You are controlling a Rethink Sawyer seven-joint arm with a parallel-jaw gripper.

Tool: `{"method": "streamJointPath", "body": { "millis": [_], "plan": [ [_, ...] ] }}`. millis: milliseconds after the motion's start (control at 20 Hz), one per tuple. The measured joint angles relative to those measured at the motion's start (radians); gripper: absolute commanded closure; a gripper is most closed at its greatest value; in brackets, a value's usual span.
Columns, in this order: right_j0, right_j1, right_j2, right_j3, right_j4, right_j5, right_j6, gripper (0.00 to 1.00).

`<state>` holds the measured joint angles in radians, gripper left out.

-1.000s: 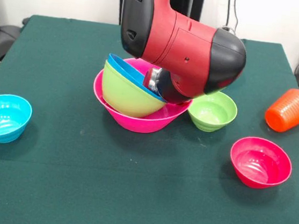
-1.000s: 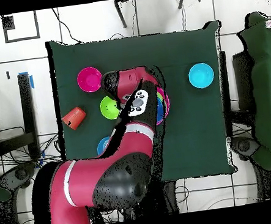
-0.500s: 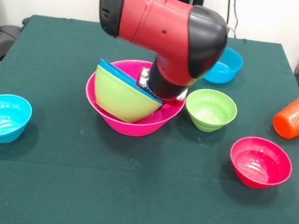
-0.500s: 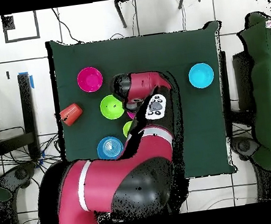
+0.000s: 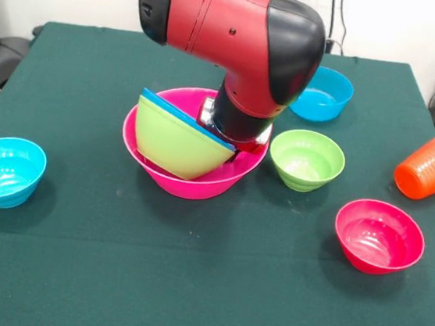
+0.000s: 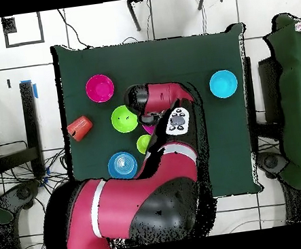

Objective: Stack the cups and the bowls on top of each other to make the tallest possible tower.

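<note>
The tower is a huge pink bowl [image 5: 184,181] holding a tilted large green bowl [image 5: 174,144], with a large blue bowl [image 5: 178,111] nested in the green one. My arm's wrist [image 5: 238,122] reaches down into the pink bowl at its right side and hides the gripper. A small green bowl [image 5: 307,159] stands just right of the tower. A small red bowl [image 5: 379,235] is at the front right. One small light-blue bowl [image 5: 3,170] is at the front left and another [image 5: 325,95] at the back. An orange cup [image 5: 429,167] lies on its side at the right edge. The purple cup is out of view.
In the overhead view the arm [image 6: 170,124] covers most of the tower. A small lime-green round thing [image 6: 144,143] shows beside it, near the light-blue bowl [image 6: 122,165]. The table's right edge runs close to the orange cup [image 6: 80,127].
The arm has swung left in the front view, uncovering the back light-blue bowl. The tower slid slightly left with it. The orange cup shifted right toward the table's edge.
</note>
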<state>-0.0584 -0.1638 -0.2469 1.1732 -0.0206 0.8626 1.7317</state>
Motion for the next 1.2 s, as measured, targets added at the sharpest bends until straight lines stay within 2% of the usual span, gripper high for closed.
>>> {"method": "streamJointPath", "body": {
  "millis": [800,1200],
  "plan": [
    [0.012,-0.01,0.0,0.014,0.0,-0.002,0.0,0.0],
    [0.057,-0.067,-0.01,0.044,0.0,0.005,0.0,0.0]
  ]
}}
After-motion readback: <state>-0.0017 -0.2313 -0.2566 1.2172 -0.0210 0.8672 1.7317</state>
